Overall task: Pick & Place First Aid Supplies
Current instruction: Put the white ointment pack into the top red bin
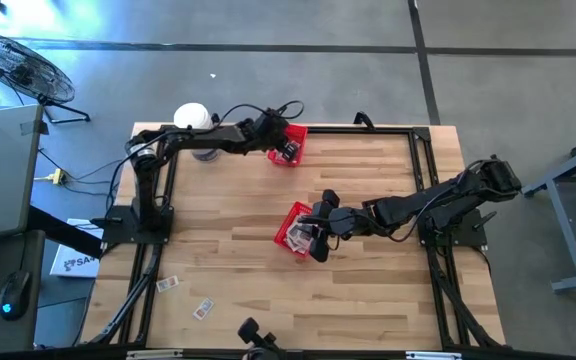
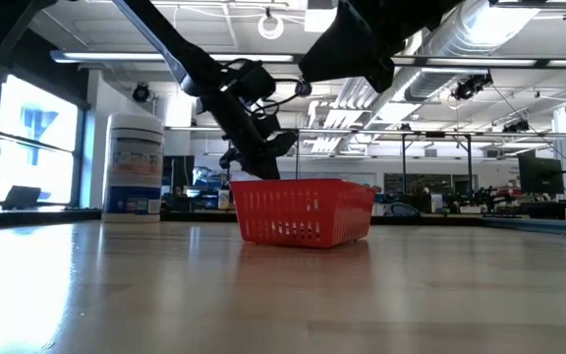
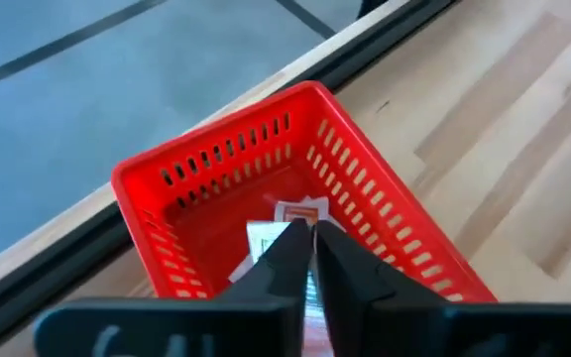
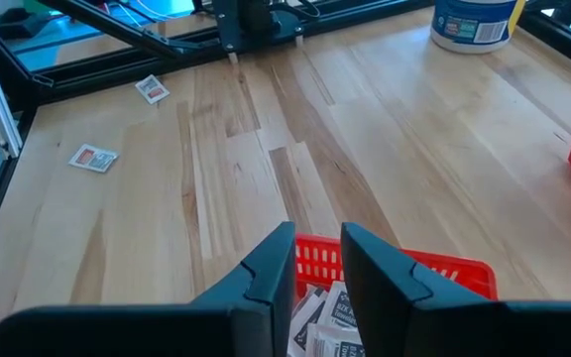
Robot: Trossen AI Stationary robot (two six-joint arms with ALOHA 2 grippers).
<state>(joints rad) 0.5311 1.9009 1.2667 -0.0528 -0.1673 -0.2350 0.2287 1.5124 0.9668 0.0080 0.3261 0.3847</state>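
White-grey packets (image 4: 327,315) with dark print lie heaped in the near basket (image 4: 404,266); right claw (image 4: 317,260) mostly shut above, left claw (image 3: 312,260) nearly pressed together.

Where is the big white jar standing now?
In the high view the white jar stands at the table's far left corner, beside the left arm and left of the far red basket.

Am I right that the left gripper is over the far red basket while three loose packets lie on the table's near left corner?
Not quite: only two loose packets lie there, as the high view shows. The left gripper is indeed over the far red basket.
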